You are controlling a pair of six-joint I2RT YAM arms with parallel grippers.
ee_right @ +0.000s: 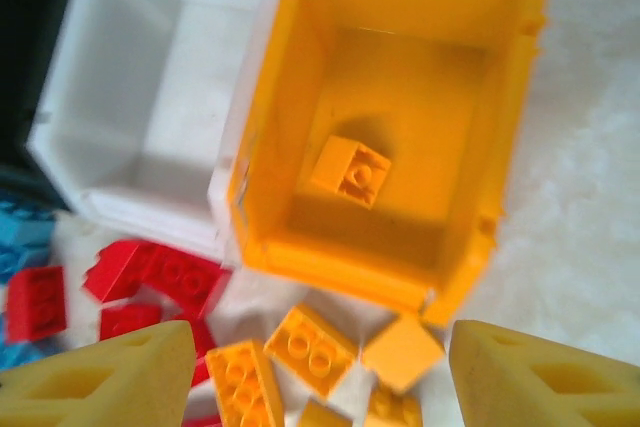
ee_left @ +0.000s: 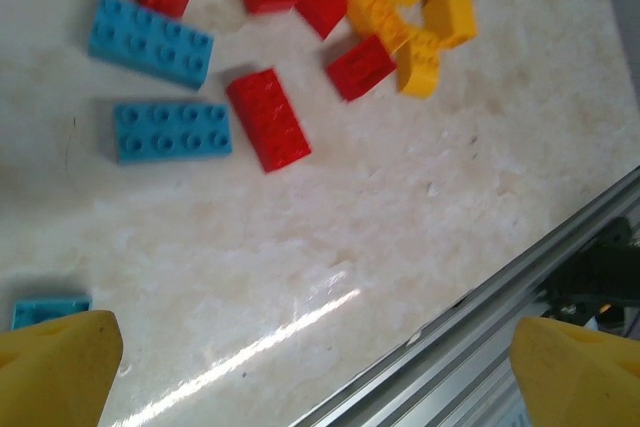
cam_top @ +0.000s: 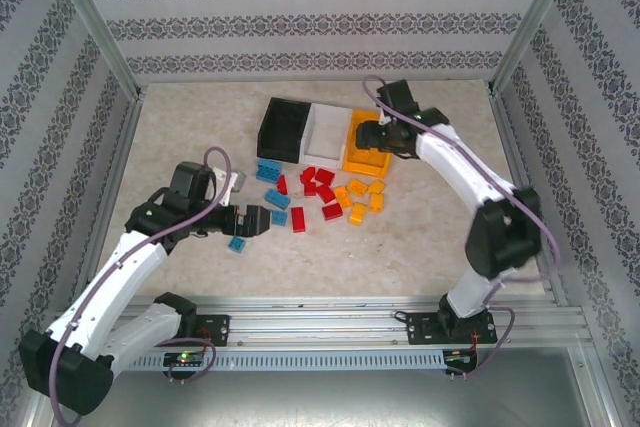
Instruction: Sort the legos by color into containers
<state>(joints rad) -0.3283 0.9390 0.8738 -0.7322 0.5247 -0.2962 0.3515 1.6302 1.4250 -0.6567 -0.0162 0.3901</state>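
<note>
The black bin (cam_top: 283, 130), white bin (cam_top: 325, 132) and orange bin (cam_top: 352, 159) stand in a row at the back. Blue, red and orange legos lie scattered just in front of them. My right gripper (cam_top: 374, 137) hovers open over the orange bin (ee_right: 270, 117), which holds one orange brick (ee_right: 350, 172); its yellow fingertips (ee_right: 100, 382) frame loose orange bricks (ee_right: 310, 347) on the table. My left gripper (cam_top: 262, 220) is open and raised, holding nothing, with a small blue brick (ee_left: 50, 309) beside its left fingertip (ee_left: 55, 367). Two blue bricks (ee_left: 172, 130) and a red brick (ee_left: 268, 119) lie ahead.
A metal rail (cam_top: 330, 312) runs along the table's near edge, close to the left gripper (ee_left: 315, 377). Patterned walls and frame posts (cam_top: 95, 22) enclose the table. The white bin (ee_right: 150, 97) has nothing in it that I can see.
</note>
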